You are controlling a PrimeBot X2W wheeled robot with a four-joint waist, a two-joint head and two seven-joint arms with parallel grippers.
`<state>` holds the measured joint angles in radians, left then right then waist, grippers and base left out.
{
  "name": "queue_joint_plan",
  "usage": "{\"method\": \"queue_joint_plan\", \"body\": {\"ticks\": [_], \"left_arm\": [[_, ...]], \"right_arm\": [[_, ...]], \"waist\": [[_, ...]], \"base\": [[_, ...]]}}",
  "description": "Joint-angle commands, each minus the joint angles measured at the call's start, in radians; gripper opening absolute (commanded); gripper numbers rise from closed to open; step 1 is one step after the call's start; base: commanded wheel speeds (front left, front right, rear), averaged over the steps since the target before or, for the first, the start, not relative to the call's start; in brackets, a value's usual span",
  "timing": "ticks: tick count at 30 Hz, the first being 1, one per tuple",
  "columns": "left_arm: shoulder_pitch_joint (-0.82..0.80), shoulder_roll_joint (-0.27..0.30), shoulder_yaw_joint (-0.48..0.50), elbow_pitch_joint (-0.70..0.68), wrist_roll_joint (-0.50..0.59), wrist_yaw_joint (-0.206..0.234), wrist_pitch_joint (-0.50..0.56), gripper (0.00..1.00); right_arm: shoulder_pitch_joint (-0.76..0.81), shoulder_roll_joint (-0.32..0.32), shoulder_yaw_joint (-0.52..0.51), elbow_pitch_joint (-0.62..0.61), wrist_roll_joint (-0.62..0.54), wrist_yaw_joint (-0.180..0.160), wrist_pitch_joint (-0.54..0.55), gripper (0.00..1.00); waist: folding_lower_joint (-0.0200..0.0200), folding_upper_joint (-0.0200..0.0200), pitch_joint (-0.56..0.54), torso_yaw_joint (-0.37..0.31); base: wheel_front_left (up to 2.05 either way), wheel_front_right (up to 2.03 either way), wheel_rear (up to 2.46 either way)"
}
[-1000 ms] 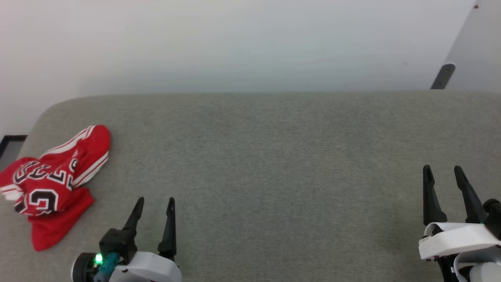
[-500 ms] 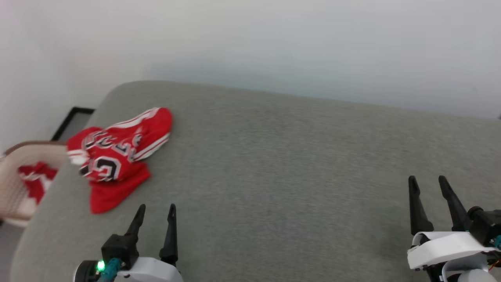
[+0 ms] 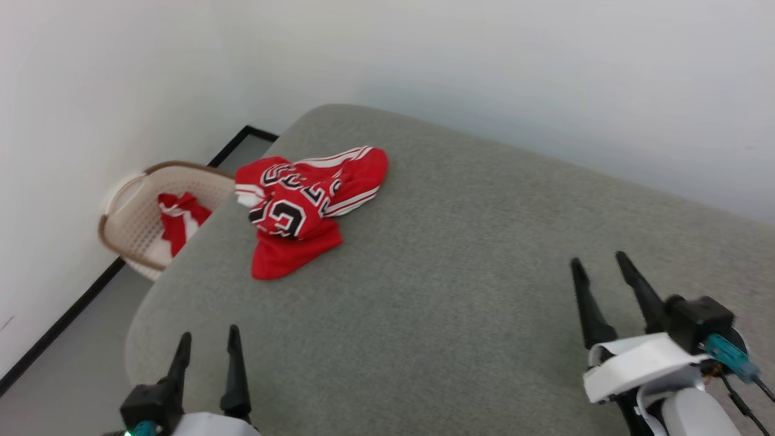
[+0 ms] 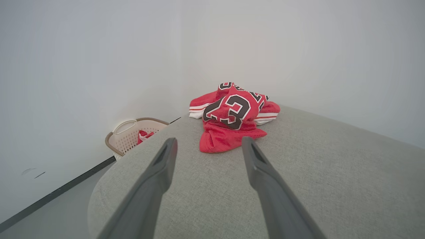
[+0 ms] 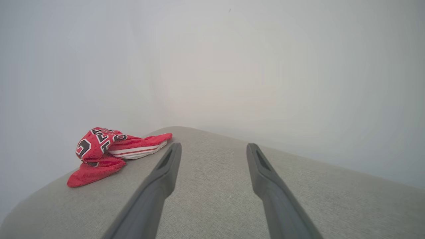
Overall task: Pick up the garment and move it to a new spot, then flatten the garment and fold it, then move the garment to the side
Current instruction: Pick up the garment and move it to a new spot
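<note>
The garment (image 3: 303, 206) is a red jersey with black white-outlined "23" and striped trim, lying crumpled near the far left corner of the grey padded table (image 3: 460, 260). It also lies ahead of the fingers in the left wrist view (image 4: 232, 116) and off to the left in the right wrist view (image 5: 106, 152). My left gripper (image 3: 207, 336) stands open at the lower left, well short of the garment, nothing between its fingers. At the lower right my right gripper (image 3: 596, 261) is open too, far from the garment.
A beige laundry basket (image 3: 136, 221) with red cloth inside stands on the floor beyond the table's left edge, against the white wall. A dark skirting line (image 3: 54, 327) runs along the floor there. The table's rounded left edge lies close to my left gripper.
The whole head view has swung to the left, so the camera has turned; the garment now sits nearer the middle of the picture and the basket has come into view. Both grippers stay open.
</note>
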<state>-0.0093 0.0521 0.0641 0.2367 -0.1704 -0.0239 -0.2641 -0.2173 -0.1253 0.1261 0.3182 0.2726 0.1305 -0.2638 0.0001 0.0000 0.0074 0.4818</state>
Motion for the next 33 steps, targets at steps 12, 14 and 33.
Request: {"method": "queue_joint_plan", "body": {"ticks": [12, 14, 33], "left_arm": [[0.057, -0.001, 0.004, -0.094, -0.089, 0.058, -0.001, 1.00], [0.047, -0.002, -0.001, -0.081, -0.077, 0.039, -0.001, 1.00], [-0.417, 0.185, 0.028, 0.250, -0.088, -0.105, 0.002, 1.00]], "right_arm": [[-0.143, -0.044, 0.164, 0.092, 0.067, 0.000, -0.001, 1.00], [-0.129, -0.041, 0.149, 0.090, 0.073, 0.000, -0.001, 1.00], [-0.096, -0.011, 0.122, -0.020, 0.031, 0.000, -0.001, 1.00]], "waist": [[-0.0001, 0.0000, 0.069, 0.057], [-0.0001, 0.0000, 0.061, 0.052], [-0.0001, 0.0000, 0.243, -0.329]], "base": [[0.00, 0.00, 0.00], [0.00, 0.00, 0.00], [0.00, 0.00, 0.00]]}}
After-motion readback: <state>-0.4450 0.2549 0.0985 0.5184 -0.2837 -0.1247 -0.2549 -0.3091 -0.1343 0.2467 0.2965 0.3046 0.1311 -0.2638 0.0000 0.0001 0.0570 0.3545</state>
